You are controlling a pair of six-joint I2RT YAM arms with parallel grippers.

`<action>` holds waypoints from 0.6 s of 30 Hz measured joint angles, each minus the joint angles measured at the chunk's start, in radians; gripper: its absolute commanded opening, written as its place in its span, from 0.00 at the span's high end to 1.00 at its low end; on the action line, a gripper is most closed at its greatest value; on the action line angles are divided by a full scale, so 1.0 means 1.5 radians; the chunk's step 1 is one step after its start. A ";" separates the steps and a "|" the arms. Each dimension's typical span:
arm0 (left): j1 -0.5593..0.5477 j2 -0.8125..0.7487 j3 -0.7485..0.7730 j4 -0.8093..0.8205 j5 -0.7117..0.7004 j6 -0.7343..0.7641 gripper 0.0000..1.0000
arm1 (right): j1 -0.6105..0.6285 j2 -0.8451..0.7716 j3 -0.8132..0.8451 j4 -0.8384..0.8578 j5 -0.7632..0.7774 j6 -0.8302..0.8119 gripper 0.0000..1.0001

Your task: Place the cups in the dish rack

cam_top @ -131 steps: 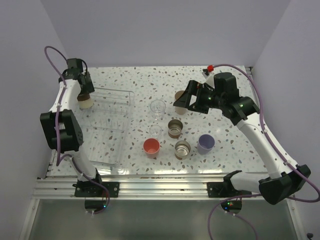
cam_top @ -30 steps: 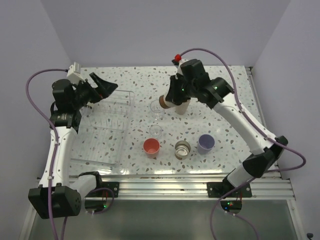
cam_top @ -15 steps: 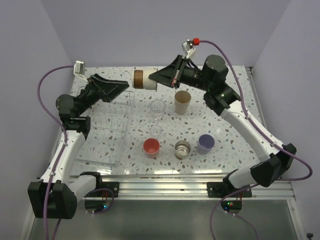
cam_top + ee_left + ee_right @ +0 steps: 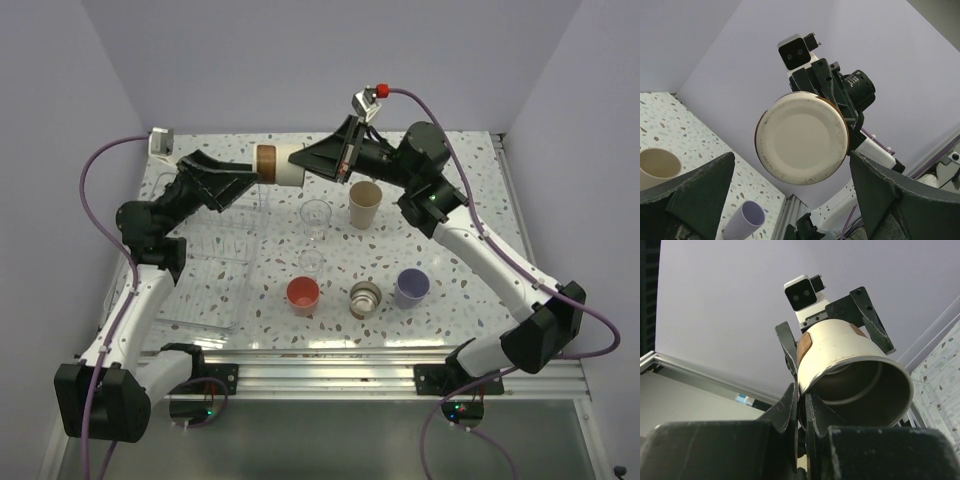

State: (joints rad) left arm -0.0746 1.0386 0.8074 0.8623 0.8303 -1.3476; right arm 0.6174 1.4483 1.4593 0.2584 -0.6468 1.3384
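The right claw is clenched on the rim of a cream, brown-banded cup, held sideways in the air above the worktop's far edge. The left claw is spread wide around the cup's base without touching it. The clear rack lies along the left edge. A beige cup, a red cup and a lavender cup stand mid-worktop.

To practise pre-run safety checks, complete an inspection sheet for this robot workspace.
Surface: speckled white tabletop.
Job's things: clear plastic dish rack, no cup visible inside; on the table a tall beige cup, two clear cups, coral-red cup, brown-banded cream cup, lavender cup; second banded cream cup sideways in mid-air.
Clutter: nothing seen.
Grippers: right gripper shut on the airborne cup's rim; left gripper open around its base.
Cables: purple cables arch clear of cups.
Surroundings: plain pale walls.
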 measured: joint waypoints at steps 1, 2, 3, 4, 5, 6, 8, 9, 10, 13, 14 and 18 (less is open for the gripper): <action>0.000 0.000 -0.001 0.002 -0.001 -0.002 0.00 | 0.003 0.000 -0.003 0.002 0.000 0.002 1.00; 0.000 0.000 -0.001 0.003 -0.002 -0.002 0.00 | 0.004 0.000 -0.005 0.004 0.000 0.003 1.00; -0.001 0.000 -0.001 0.006 -0.004 -0.002 0.00 | 0.007 0.000 -0.006 0.003 0.000 0.004 1.00; -0.001 0.000 -0.001 0.009 -0.006 -0.002 0.01 | 0.008 0.000 -0.007 0.003 0.000 0.005 1.00; -0.002 0.000 -0.001 0.009 -0.007 -0.002 0.01 | 0.010 0.000 -0.007 0.003 -0.001 0.005 1.00; -0.004 0.001 -0.001 0.010 -0.009 -0.002 0.04 | 0.011 0.000 -0.007 0.004 -0.001 0.005 1.00; -0.006 0.002 -0.001 0.010 -0.011 -0.003 0.12 | 0.012 0.000 -0.007 0.004 -0.001 0.005 1.00; -0.007 0.003 -0.001 0.009 -0.012 -0.003 0.19 | 0.012 0.000 -0.007 0.004 0.000 0.005 1.00; -0.008 0.003 -0.001 0.009 -0.013 -0.002 0.22 | 0.012 0.000 -0.008 0.004 0.000 0.005 1.00; -0.011 0.003 0.000 0.006 -0.017 0.004 0.26 | 0.012 0.000 -0.009 0.004 0.001 0.005 1.00; -0.012 0.003 0.000 0.006 -0.018 0.005 0.26 | 0.012 0.000 -0.009 0.004 0.001 0.005 1.00; -0.013 0.003 0.000 0.002 -0.021 0.007 0.21 | 0.012 0.000 -0.013 0.007 0.003 0.004 1.00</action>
State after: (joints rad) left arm -0.0940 1.0428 0.8078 0.8658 0.7994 -1.3376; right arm 0.6361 1.4487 1.4395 0.2687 -0.6426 1.3449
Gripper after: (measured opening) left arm 0.760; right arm 0.058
